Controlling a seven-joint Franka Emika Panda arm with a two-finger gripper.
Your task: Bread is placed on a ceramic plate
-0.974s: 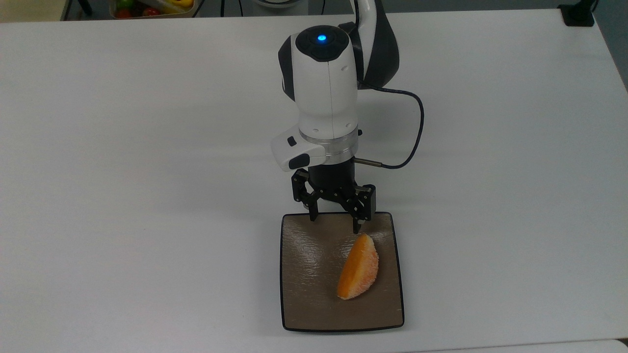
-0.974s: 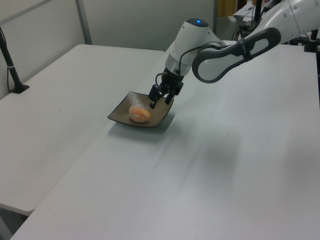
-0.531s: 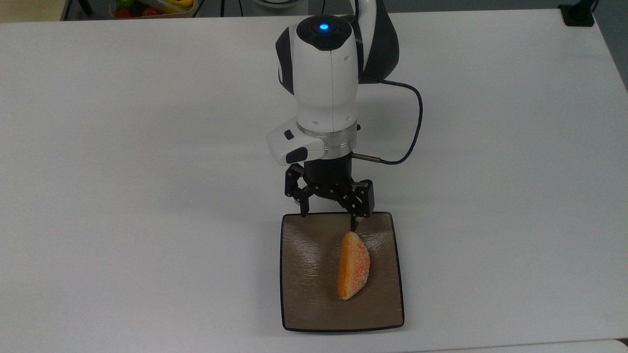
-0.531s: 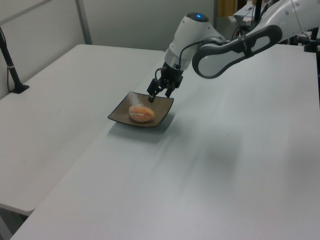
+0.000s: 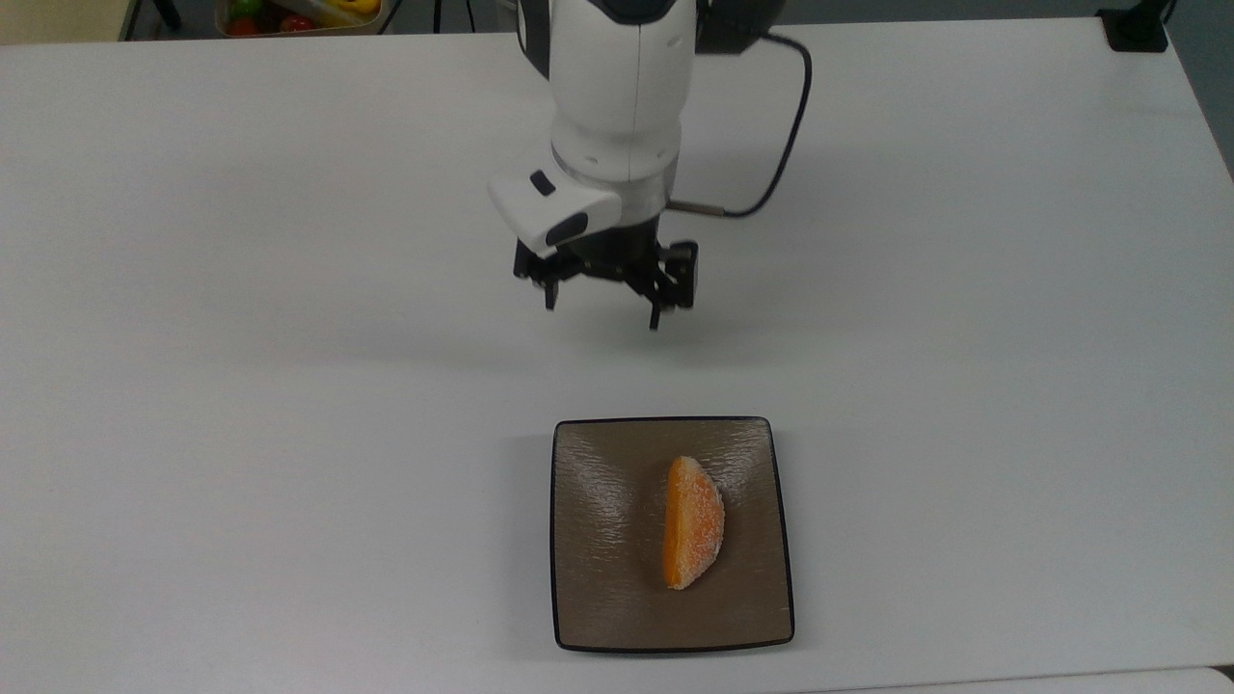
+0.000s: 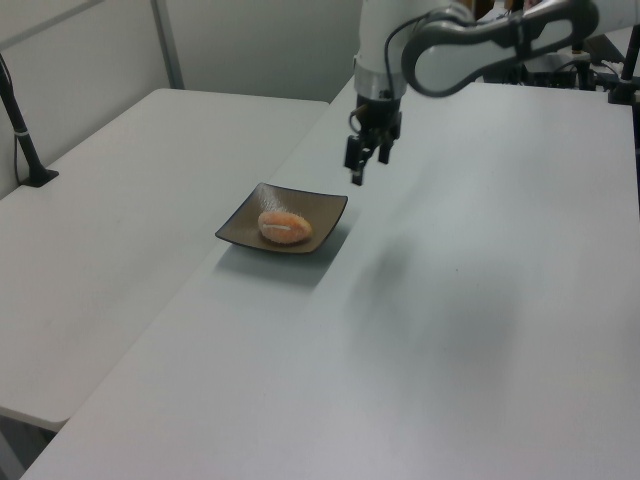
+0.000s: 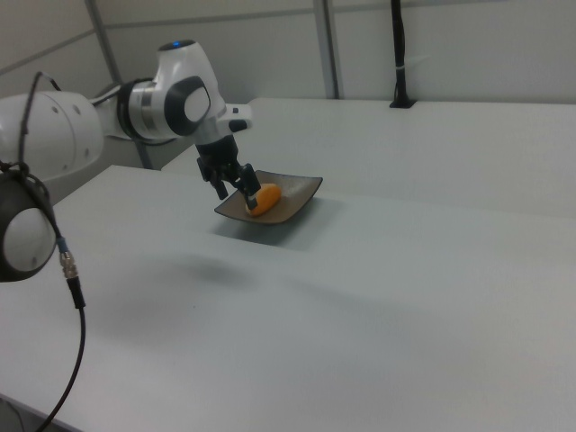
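**Bread rested on ceramic plate as gripper hung empty above worktop**

The bread (image 5: 694, 523), a half-moon bun with a speckled crust, lay inside the ceramic plate (image 5: 598, 540), slightly toward the top view's right, its smooth orange flat side facing the top view's left. Nothing else sat in the square brown plate, which stood on the white worktop (image 5: 289, 386) near the edge at the bottom of the top view.

The gripper (image 5: 603, 306) hung in the air, well apart from the plate, fingers spread wide and holding nothing. The left view showed the gripper (image 6: 366, 167) raised above the worktop beyond the plate's far corner; the bread (image 6: 285, 226) there presented its pale crackled crust. In the right view the gripper (image 7: 232, 187) stood in front of the plate (image 7: 297, 193), partly covering the bread (image 7: 266, 198).

A black cable (image 5: 786, 125) looped from the arm's wrist. A bin of coloured items (image 5: 299, 14) sat past the worktop's far edge.
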